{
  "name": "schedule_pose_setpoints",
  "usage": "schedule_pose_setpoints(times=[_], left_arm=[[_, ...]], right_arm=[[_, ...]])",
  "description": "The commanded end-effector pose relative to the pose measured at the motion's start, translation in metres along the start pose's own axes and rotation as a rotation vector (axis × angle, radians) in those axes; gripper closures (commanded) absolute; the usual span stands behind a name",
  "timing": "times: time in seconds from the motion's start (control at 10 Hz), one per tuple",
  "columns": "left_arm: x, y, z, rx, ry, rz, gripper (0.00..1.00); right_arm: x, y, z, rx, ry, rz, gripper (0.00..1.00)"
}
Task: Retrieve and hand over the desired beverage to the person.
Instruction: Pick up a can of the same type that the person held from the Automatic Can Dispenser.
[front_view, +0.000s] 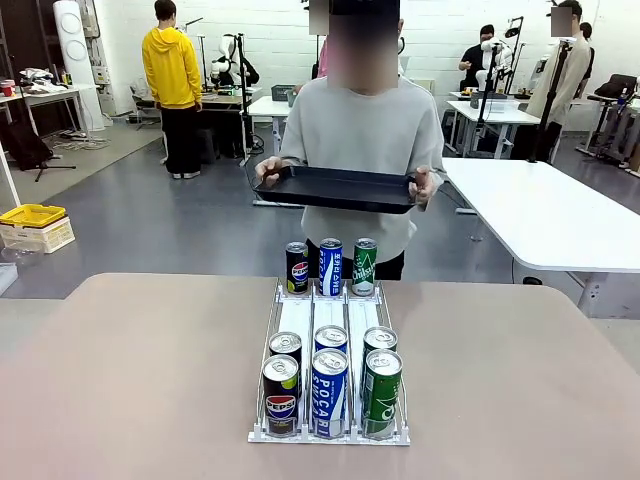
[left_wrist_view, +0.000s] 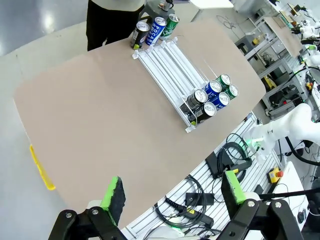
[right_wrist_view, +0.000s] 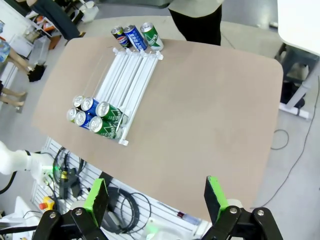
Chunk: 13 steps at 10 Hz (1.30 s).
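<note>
Left jaws and right jaws hung released, empty, off the near edge of the bench (front_view: 150, 370) — person (front_view: 360, 130) held black tray (front_view: 335, 188) beyond far edge.

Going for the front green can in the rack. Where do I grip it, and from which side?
Its upper body, from above. The front green can stands upright, top free, at the rack's near end. Another green can sits close behind, so probably close sideways: one finger in the narrow gap beside the blue can, one on the open outer side.
</note>
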<state>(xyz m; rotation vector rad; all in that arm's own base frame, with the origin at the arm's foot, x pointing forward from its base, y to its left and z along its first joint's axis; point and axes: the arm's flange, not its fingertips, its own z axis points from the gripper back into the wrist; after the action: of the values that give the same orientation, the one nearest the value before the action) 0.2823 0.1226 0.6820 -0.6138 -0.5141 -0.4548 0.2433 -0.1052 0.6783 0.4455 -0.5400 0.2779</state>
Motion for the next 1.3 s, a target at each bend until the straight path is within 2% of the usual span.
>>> schedule_pose_setpoints(times=[0.0, 1.2], left_arm=[[-0.0010, 0.0019, 0.0014, -0.008, -0.006, -0.008, 0.00], [-0.0010, 0.0019, 0.0014, -0.008, -0.006, -0.008, 0.00]], right_arm=[[0.0001, -0.0004, -0.0028, 0.005, 0.003, 0.001, 0.00], [0.0001, -0.0004, -0.0028, 0.005, 0.003, 0.001, 0.00]])
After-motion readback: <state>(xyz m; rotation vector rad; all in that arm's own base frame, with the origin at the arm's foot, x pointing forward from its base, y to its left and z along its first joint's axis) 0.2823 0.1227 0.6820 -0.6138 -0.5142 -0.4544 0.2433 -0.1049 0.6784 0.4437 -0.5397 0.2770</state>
